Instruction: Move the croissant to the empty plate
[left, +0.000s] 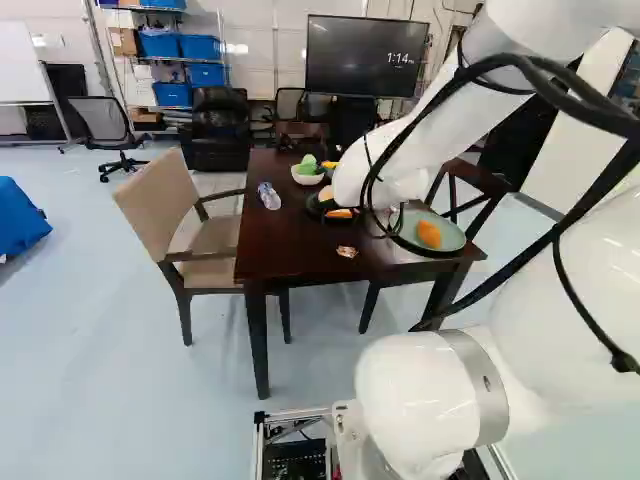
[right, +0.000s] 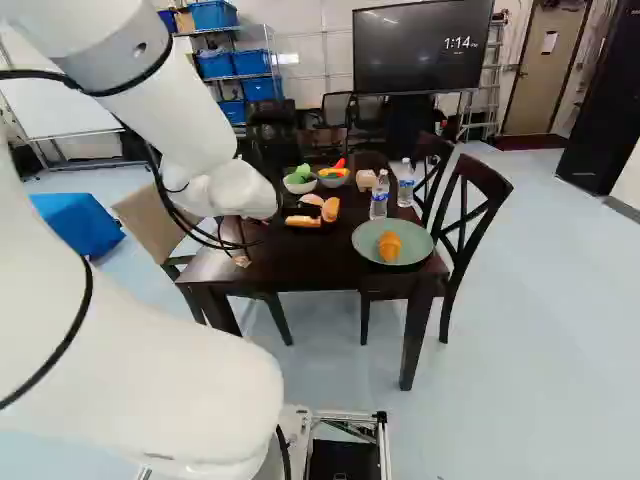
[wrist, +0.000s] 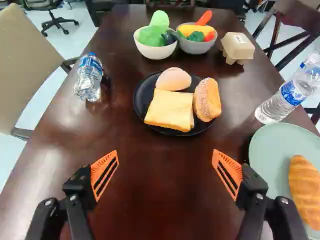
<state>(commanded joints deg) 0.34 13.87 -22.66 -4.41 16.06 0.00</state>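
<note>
In the right base view my gripper (right: 292, 209) is a small dark shape at the wrist, mostly hidden by the arm. The wrist view shows the gripper (wrist: 166, 160) open and wide, nothing between its orange pads. The croissant (wrist: 305, 187), golden brown, lies on a pale green plate (wrist: 270, 150) beyond the finger nearer the two water bottles; the same croissant (right: 389, 245) shows near the table's edge in the right base view. A black plate (wrist: 141, 96) ahead of the fingers holds a bread slice (wrist: 169, 107), a round bun (wrist: 173, 79) and a sugared roll (wrist: 207, 99). No plate in view is empty.
Past the black plate stand two bowls (wrist: 155, 51) of toy vegetables and a small carton (wrist: 237, 46). One bottle (wrist: 89, 77) stands opposite the green plate's side, another (wrist: 282, 101) beside that plate. Chairs (right: 470, 215) flank the dark table (right: 300, 262).
</note>
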